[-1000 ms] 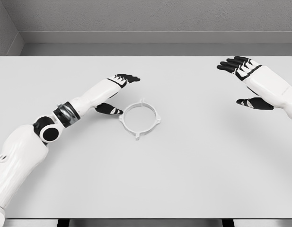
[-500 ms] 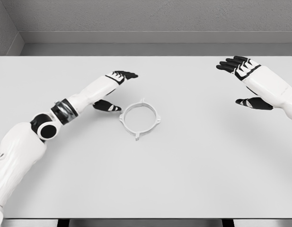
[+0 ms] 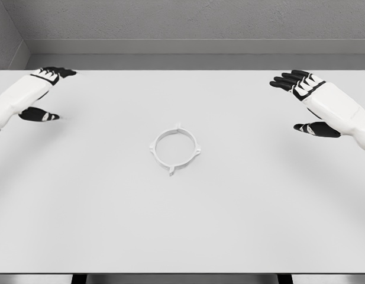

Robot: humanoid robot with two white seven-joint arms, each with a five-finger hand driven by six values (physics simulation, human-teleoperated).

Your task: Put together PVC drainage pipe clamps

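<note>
A white ring-shaped pipe clamp [image 3: 175, 149] with small tabs around its rim lies flat near the middle of the white table [image 3: 182, 225]. My left hand [image 3: 45, 94] hovers over the table's far left, well away from the clamp, fingers spread and holding nothing. Over the far right my right hand [image 3: 300, 100] is also open and empty, thumb apart from the fingers.
A grey wall runs behind the table's back edge. The table's front edge lies along the bottom of the view.
My left arm has pulled back from beside the clamp to the far left of the table. The clamp and the right hand have stayed where they were.
</note>
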